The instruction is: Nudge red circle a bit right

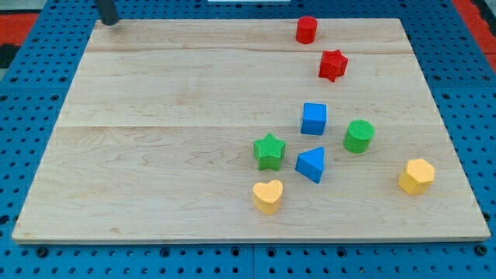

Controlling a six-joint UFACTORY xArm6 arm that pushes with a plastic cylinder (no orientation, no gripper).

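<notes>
Camera view. A pale wooden board (155, 116) lies on a blue perforated table (473, 93). My tip (109, 22), the lower end of a dark rod, stands at the board's top-left corner in the view, well apart from every block. The arm carries no claw, so there is nothing to be apart, together or clamped; the rod touches no block.

The red circle (307, 29), a short cylinder, sits near the board's top edge, right of centre. Just below it and slightly to the view's right is the red star (332, 65), near but not touching. Further toward the view's bottom lie the blue cube (314, 118), the green cylinder (359, 136), the green star (269, 150) and the blue triangle (311, 164), loosely grouped but apart from one another. The yellow heart (268, 196) rests below the green star, and the yellow hexagon (416, 176) stands alone near the board's right edge.

Progress, as judged from this layout: the nudge appears not yet begun, since the tip is far from the red circle and on the opposite side of the board's top. What is left is the whole approach, namely bringing the tip to the circle's left flank, then a short push toward the view's right. Bare board lies to the circle's right, so a brief shove should meet no obstacle.
</notes>
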